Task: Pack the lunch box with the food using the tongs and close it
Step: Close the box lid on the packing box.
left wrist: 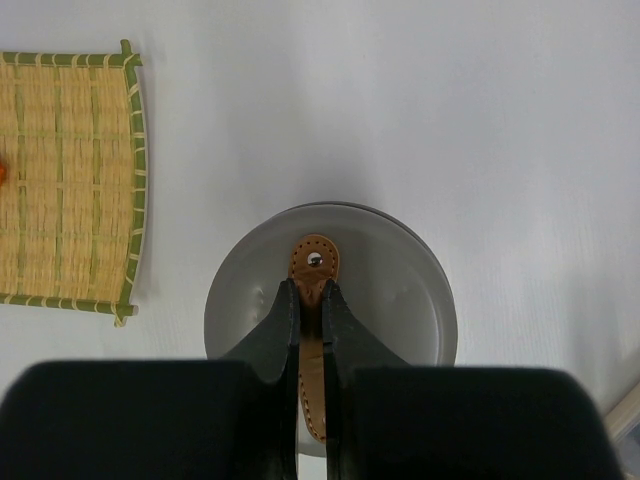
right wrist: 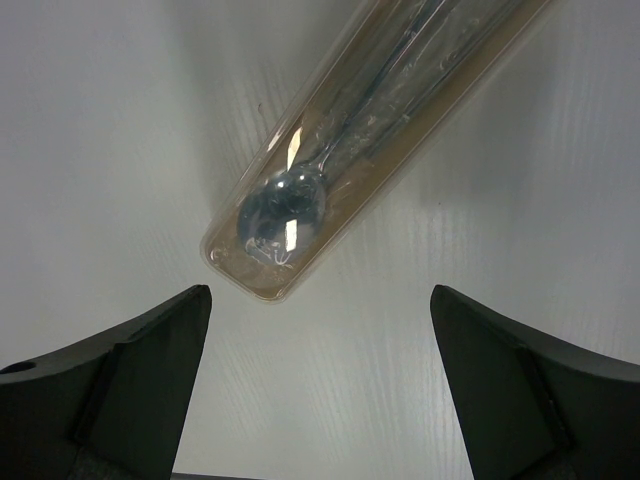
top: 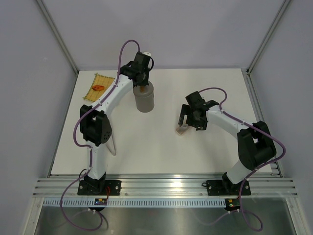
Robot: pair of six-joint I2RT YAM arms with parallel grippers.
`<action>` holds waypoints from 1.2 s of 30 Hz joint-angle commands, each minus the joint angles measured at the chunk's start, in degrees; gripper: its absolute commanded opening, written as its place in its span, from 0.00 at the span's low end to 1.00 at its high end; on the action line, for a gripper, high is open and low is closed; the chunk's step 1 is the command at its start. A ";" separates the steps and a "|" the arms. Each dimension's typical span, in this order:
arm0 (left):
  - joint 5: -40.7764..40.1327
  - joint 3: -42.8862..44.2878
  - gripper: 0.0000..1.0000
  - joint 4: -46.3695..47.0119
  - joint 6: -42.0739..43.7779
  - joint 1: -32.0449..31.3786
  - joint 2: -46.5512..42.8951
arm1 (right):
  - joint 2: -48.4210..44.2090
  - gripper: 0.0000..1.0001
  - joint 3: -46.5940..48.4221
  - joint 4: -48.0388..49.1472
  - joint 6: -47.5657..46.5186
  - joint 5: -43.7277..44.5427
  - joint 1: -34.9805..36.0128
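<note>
Lunch box [top: 145, 103] lid [left wrist: 400, 295] is pinched by its handle [left wrist: 313, 262] between left jaws.

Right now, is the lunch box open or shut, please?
Closed: the grey lid covers the lunch box, the jaws of the left gripper shut on its brown handle. Fully seated: cannot tell.

We list: grey lunch box [top: 145, 99], brown stitched handle [left wrist: 313, 265]; yellow woven mat [left wrist: 65, 180], green-edged; orange food [top: 98, 87]; clear case [right wrist: 370, 140], tan base; white table [top: 195, 147].
</note>
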 commanded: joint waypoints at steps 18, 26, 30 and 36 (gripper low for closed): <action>-1.48 -0.39 0.60 -6.40 -0.82 -1.23 -2.70 | -1.30 0.99 1.71 -0.16 -0.13 -0.36 0.82; -2.20 1.81 0.61 -5.69 -0.91 -1.58 -3.50 | -1.74 0.99 1.45 -0.07 -0.04 -0.27 0.82; -2.20 2.78 0.60 -6.48 -1.34 -1.58 -2.62 | -1.91 0.99 1.36 -0.16 -0.04 -0.18 0.90; -1.50 2.78 0.60 -6.48 -1.35 -1.58 -2.88 | -1.91 0.99 1.36 -0.25 -0.04 -0.10 0.99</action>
